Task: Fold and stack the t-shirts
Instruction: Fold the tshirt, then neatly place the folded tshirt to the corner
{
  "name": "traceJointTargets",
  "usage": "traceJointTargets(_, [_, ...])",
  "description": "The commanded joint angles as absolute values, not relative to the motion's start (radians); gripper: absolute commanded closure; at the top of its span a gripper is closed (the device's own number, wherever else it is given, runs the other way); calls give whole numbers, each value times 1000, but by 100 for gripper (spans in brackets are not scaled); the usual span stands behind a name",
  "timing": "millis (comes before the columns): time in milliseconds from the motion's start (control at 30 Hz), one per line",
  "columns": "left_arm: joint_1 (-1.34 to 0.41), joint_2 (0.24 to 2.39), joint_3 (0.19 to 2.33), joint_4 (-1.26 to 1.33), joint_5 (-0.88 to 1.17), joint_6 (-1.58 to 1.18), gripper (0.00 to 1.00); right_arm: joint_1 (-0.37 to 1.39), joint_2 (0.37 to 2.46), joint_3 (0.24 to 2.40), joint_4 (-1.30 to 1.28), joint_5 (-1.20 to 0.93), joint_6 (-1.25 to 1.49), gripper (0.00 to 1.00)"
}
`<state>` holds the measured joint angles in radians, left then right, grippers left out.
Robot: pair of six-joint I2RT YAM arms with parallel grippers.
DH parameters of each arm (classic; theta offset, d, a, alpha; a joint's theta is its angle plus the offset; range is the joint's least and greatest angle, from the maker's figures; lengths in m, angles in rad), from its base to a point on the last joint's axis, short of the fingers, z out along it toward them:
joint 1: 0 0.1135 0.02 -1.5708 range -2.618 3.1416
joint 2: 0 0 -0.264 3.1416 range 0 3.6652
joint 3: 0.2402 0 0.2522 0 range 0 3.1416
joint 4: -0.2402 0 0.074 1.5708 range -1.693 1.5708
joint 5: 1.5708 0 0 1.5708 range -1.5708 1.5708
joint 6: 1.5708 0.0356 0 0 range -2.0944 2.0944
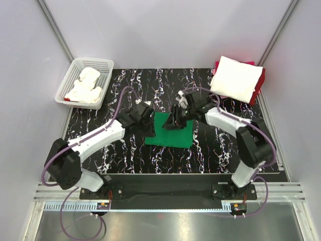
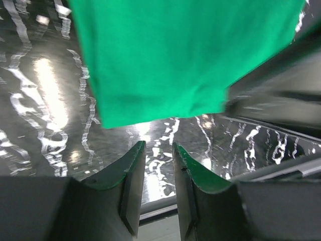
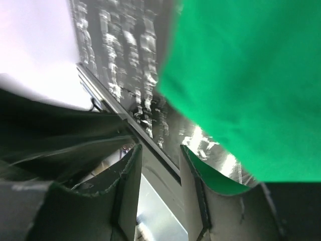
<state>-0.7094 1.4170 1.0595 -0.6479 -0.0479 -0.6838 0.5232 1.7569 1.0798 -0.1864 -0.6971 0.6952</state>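
One bright green t-shirt (image 1: pixel 170 133) lies as a flat folded rectangle in the middle of the tabletop (image 1: pixel 125 155), between the two arms. A folded white t-shirt (image 1: pixel 234 78) sits on a red t-shirt (image 1: pixel 260 83) at the far right corner, and white cloth (image 1: pixel 86 85) lies crumpled in the mesh basket (image 1: pixel 93 61) at the far left. The left gripper (image 2: pixel 159 146) hovers by the green fold's near left corner, jaws slightly parted and empty. The right gripper (image 3: pixel 160 149) hangs over its middle, jaws spread a little wider, pinching nothing. The fabric looks light, limp and not fragile. It would likely sag and unfold if lifted by one layer, so pinching through all layers at two edge corners seems safest.
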Motion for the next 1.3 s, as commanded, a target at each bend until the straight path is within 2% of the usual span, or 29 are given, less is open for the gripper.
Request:
traceJointTargets(0, [-719, 1445, 1023, -507, 38, -710, 68, 502, 1617, 1176, -423, -588, 585, 57])
traceJointTargets(133, [-727, 1497, 986, -436, 80, -726, 69, 417, 1546, 1140, -485, -522, 551, 56])
traceJointTargets(333, [-729, 1607, 947, -414, 22, -718, 72, 221, 1462, 1025, -451, -577, 522, 53])
traceJointTargets(400, [-729, 1644, 936, -416, -23, -715, 73, 198, 1465, 1014, -446, -581, 496, 47])
traceJointTargets(433, [-729, 1655, 928, -417, -32, -712, 74, 186, 1473, 1008, -443, -580, 488, 37])
traceJointTargets(533, [-729, 1686, 940, -445, -55, -703, 76, 172, 1515, 997, -420, -571, 466, 24])
traceJointTargets(600, [-730, 1660, 953, -475, -58, -696, 76, 146, 1552, 988, -390, -568, 459, 19])
traceJointTargets(667, [-730, 1594, 979, -501, -63, -684, 71, 111, 1592, 982, -365, -578, 457, 15])
traceJointTargets(733, [-730, 1542, 1021, -563, -74, -675, 62, 88, 1623, 983, -335, -587, 451, 14])
traceJointTargets(833, [-730, 1425, 1095, -673, -115, -655, 55, 71, 1695, 988, -298, -600, 449, 13])
traceJointTargets(1067, [-729, 1237, 1172, -867, -204, -612, 51, 71, 1880, 1002, -175, -615, 482, 14])
traceJointTargets(1267, [-726, 1063, 1131, -959, -268, -604, 46, 146, 1991, 1002, -71, -626, 541, 24])
